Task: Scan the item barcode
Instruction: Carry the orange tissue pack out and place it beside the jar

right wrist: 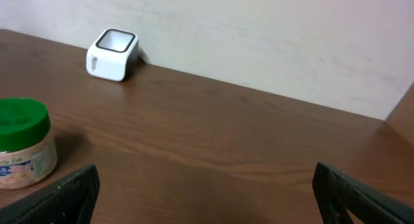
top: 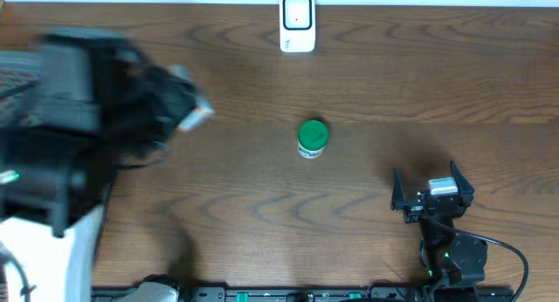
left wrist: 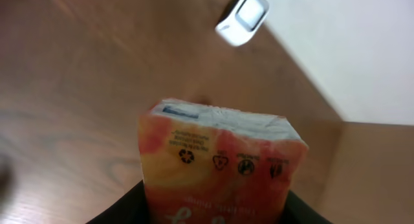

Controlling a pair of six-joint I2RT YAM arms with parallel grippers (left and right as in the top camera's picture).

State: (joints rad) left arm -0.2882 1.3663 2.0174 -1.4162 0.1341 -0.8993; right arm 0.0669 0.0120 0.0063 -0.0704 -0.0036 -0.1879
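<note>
The orange packet (left wrist: 220, 179) carries a row of four small black signs (left wrist: 229, 162), one of them a recycling loop. The pale script below them and the blue strip (left wrist: 181, 111) at its top edge are too blurred to read. The label (right wrist: 19, 167) of the green-lidded jar (right wrist: 22, 143) is illegible, and the white scanner (top: 297, 23) at the table's (top: 437, 92) far edge shows only a small dark grey mark.

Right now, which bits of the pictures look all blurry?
Overhead view: the left arm is smeared, while the green-lidded jar and the right gripper look sharp. Left wrist view: the orange packet is soft, its small print hard to read, and the white scanner is fuzzy. Right wrist view: fairly clear all over.
</note>
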